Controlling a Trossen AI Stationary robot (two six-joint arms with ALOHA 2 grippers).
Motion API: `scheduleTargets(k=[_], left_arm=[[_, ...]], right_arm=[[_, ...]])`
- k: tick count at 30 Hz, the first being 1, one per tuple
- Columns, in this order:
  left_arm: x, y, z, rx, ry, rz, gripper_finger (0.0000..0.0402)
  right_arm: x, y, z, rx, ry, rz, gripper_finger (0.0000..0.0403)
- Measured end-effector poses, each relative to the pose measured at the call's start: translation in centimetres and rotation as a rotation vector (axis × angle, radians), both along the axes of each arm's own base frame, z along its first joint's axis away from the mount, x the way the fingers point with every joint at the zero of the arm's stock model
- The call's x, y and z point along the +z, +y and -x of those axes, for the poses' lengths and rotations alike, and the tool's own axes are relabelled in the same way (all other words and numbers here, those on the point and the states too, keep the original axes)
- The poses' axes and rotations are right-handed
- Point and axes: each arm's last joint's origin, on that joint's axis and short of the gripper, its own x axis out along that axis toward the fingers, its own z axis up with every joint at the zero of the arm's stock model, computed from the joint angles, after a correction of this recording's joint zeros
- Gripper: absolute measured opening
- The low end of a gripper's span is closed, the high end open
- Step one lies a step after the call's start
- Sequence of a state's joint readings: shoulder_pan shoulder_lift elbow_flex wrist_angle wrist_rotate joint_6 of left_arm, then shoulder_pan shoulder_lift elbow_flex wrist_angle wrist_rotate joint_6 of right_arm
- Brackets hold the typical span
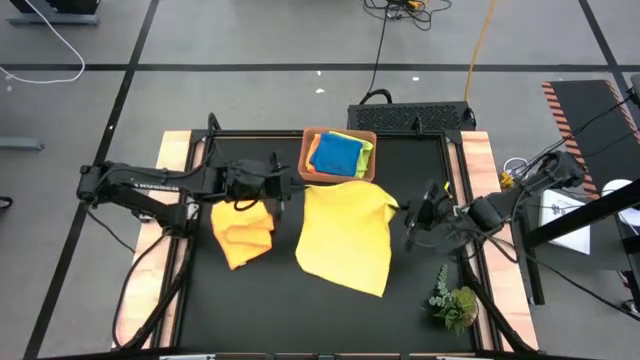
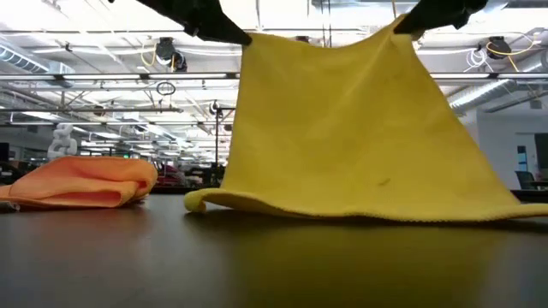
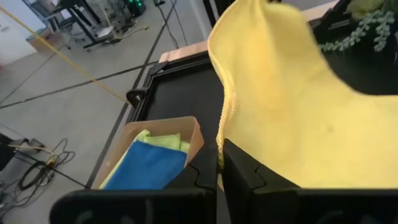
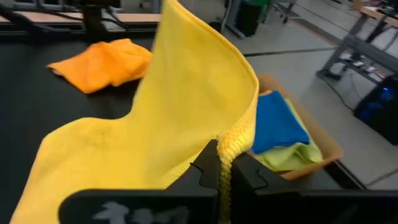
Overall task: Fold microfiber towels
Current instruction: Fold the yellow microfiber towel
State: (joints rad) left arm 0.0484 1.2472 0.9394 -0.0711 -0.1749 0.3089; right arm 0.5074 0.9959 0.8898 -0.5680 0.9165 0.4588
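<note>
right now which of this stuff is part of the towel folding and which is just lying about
Part of the job:
- yellow towel, held up by the left gripper and right gripper
- orange towel
- blue towel
- lime green towel

Just lying about:
- brown tray holding the blue and green towels
- plant sprig

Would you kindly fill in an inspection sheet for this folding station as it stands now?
Surface: black table, mostly bare.
Job's things: yellow towel held up by two corners, lower edge on table; orange towel bunched; blue towel on lime green towel in the tray.
Clutter: plant sprig.
Grippers: left gripper and right gripper each shut on a yellow corner.
Cables: cables on floor.
Surroundings: workshop floor, benches.
</note>
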Motion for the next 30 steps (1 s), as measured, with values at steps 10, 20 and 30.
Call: scheduleTargets(k=[10, 20, 30], left_arm=[[-0.8, 0.6, -0.5, -0.021, 0.033, 0.011, 0.0016], [-3.9, 0.7, -2.1, -0.03, 0.174, 0.005, 0.0013], [-6.2, 0.2, -3.3, -0.075, 0.264, 0.027, 0.0012]], right_arm=[[0.5, -1.8, 0.3, -0.061, 0.007, 0.034, 0.0], [-0.2, -1.5, 0.0, 0.02, 0.072, -0.031, 0.0], [-4.8, -0.9, 0.4, 0.144, 0.182, -0.254, 0.0]])
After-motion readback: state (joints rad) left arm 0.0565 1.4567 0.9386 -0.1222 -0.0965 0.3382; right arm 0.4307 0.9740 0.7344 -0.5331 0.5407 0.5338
